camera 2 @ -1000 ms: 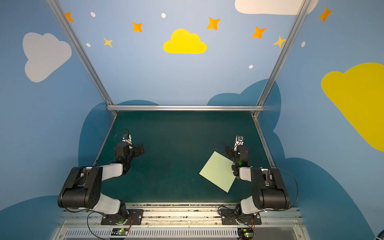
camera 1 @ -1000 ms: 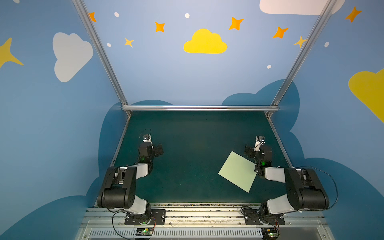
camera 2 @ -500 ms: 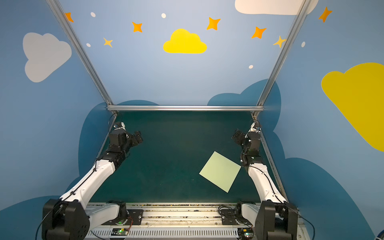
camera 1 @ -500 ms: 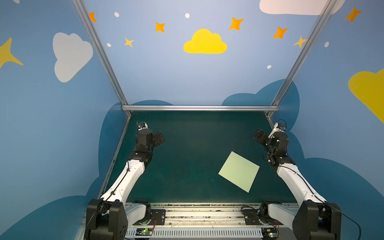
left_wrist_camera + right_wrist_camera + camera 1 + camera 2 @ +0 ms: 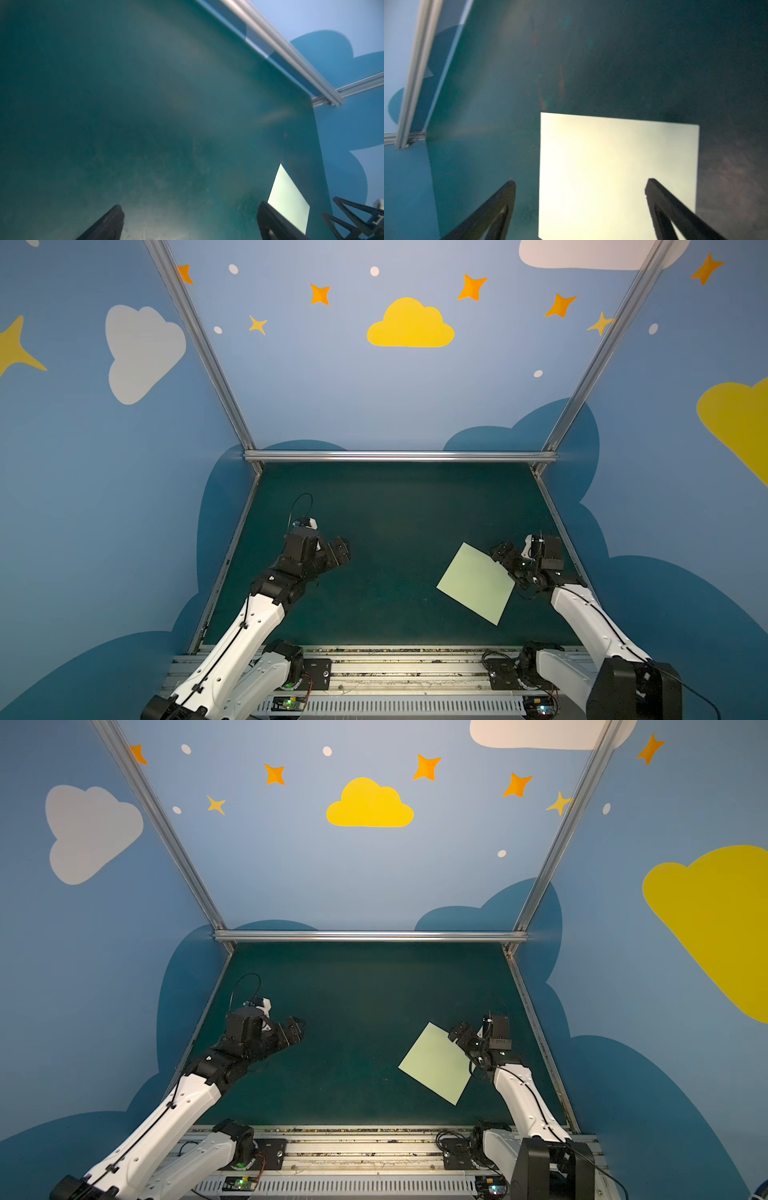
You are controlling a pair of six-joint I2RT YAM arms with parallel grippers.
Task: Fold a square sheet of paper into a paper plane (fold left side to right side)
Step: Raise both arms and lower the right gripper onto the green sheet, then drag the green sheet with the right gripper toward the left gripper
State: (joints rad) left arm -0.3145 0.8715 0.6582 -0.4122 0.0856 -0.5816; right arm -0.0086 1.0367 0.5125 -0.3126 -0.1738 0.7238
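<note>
1. Top views: the square sheet of paper (image 5: 476, 583) is shown flat and uncreased on the green mat (image 5: 395, 506), turned cornerwise, right of centre.
2. The right gripper (image 5: 509, 566) is held spread and empty at the sheet's right edge.
3. The left gripper (image 5: 338, 549) is held spread and empty, well apart from the sheet.
4. The approach before the first fold is judged in hand; next, the left edge must be lifted and carried onto the right edge.
</note>
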